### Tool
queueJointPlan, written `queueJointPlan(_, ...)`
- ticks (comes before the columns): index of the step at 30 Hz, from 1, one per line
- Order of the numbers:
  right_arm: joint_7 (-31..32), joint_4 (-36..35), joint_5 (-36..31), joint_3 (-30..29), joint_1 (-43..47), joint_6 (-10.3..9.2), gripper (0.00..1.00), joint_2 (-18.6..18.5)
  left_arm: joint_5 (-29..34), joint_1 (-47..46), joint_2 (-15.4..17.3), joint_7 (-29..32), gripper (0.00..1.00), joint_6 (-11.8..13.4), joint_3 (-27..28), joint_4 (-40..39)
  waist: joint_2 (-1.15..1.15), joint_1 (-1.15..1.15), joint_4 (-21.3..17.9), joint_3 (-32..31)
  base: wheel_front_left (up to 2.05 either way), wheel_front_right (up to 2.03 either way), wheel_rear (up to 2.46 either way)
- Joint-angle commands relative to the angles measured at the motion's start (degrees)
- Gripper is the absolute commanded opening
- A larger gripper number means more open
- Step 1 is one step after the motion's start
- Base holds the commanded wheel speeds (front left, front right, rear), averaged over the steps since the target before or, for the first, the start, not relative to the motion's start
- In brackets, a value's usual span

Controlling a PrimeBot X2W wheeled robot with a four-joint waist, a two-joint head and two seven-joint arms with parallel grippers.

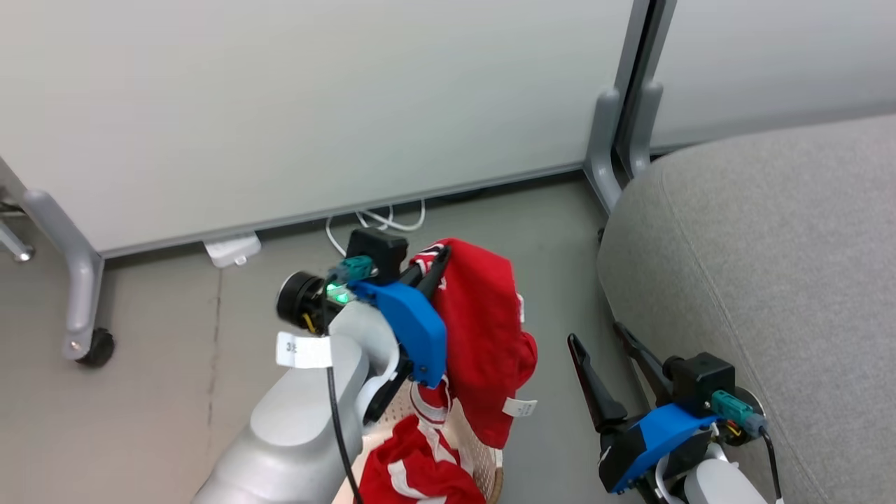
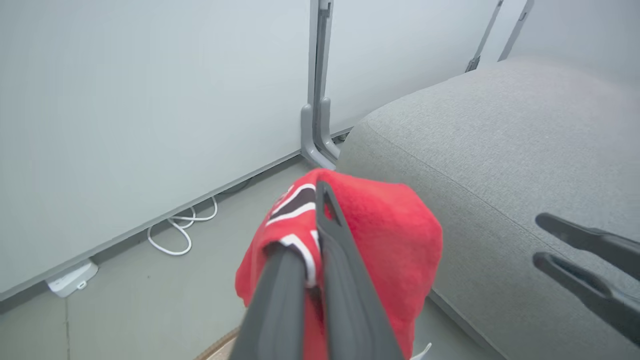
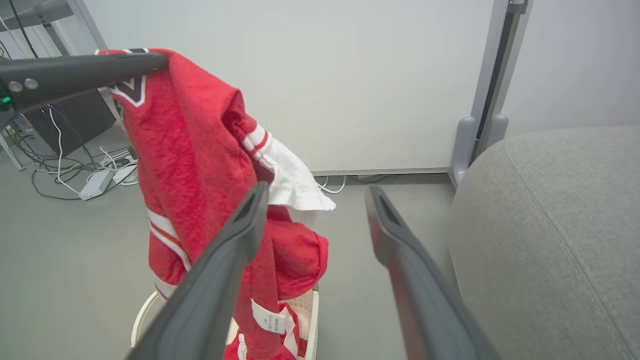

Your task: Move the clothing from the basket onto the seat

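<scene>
Right now the left gripper [image 1: 435,264] is clamped on a red garment [image 1: 483,329]. It pinches a fold beside a strip of dark and white trim and holds the cloth up above the basket [image 1: 486,458]. The garment drapes down the right side of the fingers. Its lower end, with a small white label, hangs down to the basket's right rim, and I cannot tell whether it touches. The right wrist view shows a white panel with red stripes on the far side of the hanging cloth.

A second red garment [image 1: 413,469] with white stripes lies crumpled inside the basket. The basket stands on the grey floor [image 1: 161,392] at the near edge, partly hidden behind the left forearm.

The right gripper [image 1: 596,334] is empty, its two fingers spread apart. It sits low between the basket and the seat [image 1: 770,266], just beside the seat's rounded left edge. The seat is a big grey cushion with a seam line, to the right of the basket.

At the far side stands a pale partition wall [image 1: 315,105], with a white cable [image 1: 378,220] looped on the floor at its foot.
</scene>
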Motion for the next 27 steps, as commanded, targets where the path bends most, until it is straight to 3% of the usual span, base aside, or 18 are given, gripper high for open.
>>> queueJointPlan(1,0.6,-0.6,-0.1,0.3,1.4,0.03,1.0,-0.2,-0.7,-1.3,0.0,0.5,0.0,-0.1,-1.2,-1.4,0.0,0.02,0.9,-2.7,0.0,0.0,0.0)
queueJointPlan(12,3.5,-3.9,-0.7,1.2,3.8,0.03,1.0,-0.2,-6.2,-5.6,0.0,1.7,0.0,1.0,-5.8,-7.7,0.0,0.02,0.4,-5.2,0.0,0.0,0.0)
queueJointPlan(27,5.5,-6.7,-2.1,2.1,2.0,0.03,1.0,-0.2,-9.3,-6.3,0.0,0.2,0.0,2.2,-9.6,-6.6,0.0,0.02,-0.3,-5.0,0.0,0.0,0.0)
